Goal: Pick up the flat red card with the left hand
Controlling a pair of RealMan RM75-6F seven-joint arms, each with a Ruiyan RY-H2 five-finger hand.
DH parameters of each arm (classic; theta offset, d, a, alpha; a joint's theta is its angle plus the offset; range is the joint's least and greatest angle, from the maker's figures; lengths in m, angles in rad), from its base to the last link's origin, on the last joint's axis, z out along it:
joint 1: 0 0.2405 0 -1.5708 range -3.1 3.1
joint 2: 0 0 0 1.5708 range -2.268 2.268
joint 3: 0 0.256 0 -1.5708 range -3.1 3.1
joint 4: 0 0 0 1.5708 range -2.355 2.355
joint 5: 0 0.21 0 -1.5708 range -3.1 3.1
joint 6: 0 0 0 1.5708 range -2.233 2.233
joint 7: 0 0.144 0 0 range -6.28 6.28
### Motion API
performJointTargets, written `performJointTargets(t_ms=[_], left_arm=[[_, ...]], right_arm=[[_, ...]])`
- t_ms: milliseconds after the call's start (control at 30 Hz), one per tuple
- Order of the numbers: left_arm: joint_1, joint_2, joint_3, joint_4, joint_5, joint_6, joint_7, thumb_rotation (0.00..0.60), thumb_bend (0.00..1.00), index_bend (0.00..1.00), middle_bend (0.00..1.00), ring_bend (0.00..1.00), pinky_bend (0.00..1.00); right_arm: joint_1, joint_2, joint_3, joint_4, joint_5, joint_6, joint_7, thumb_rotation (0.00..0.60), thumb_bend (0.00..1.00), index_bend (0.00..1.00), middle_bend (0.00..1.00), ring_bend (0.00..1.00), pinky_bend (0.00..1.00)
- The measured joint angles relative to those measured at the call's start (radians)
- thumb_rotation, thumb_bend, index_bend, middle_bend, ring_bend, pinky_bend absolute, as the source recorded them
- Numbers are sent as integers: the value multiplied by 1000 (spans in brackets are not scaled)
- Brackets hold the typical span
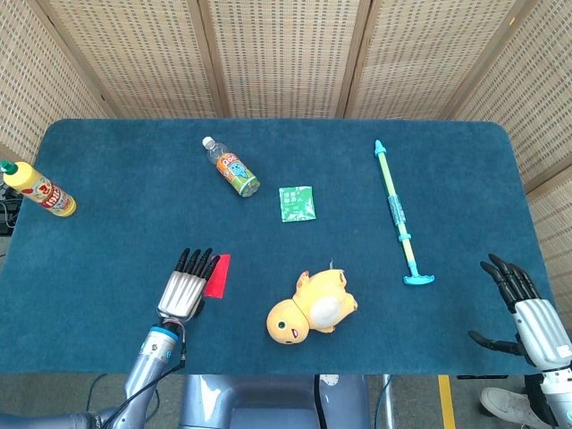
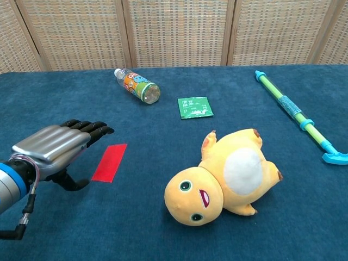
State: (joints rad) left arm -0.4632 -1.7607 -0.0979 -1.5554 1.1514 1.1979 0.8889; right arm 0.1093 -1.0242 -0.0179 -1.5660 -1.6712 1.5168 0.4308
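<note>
Two robot hands show at the blue table (image 1: 107, 322), and neither holds anything. Beside the yellow plush toy (image 1: 313, 308), on its left, the flat red card (image 1: 217, 274) lies on the cloth. The left hand (image 1: 185, 286) hovers just left of the card, fingers stretched out and apart, palm down. Far right of the plush toy, the right hand (image 1: 523, 308) hangs at the table's edge, fingers spread.

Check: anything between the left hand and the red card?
Nothing visible. The left hand hovers just left of the card, fingers open and holding nothing. The plush lies off to the card's right, out of the way.
</note>
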Motion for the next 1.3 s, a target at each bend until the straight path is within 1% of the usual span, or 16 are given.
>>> performJointTargets(t_ms=[633,1000,1300], left_arm=[[-47,-58,-4,41,-60,2,49,600,330,0,0,0,0],[-57,-84,10,63,-66,11,55,600,331,0,0,0,0],[-68,-116,16,107,-56,12,51,600,331,0,0,0,0]], right_arm=[[4,2,1,7,7,-5,29,600,0,0,0,0,0],[4,6,0,11,7,-3,53,600,0,0,0,0,0],[8,7,3,19,16,-10,73,600,0,0,0,0,0]])
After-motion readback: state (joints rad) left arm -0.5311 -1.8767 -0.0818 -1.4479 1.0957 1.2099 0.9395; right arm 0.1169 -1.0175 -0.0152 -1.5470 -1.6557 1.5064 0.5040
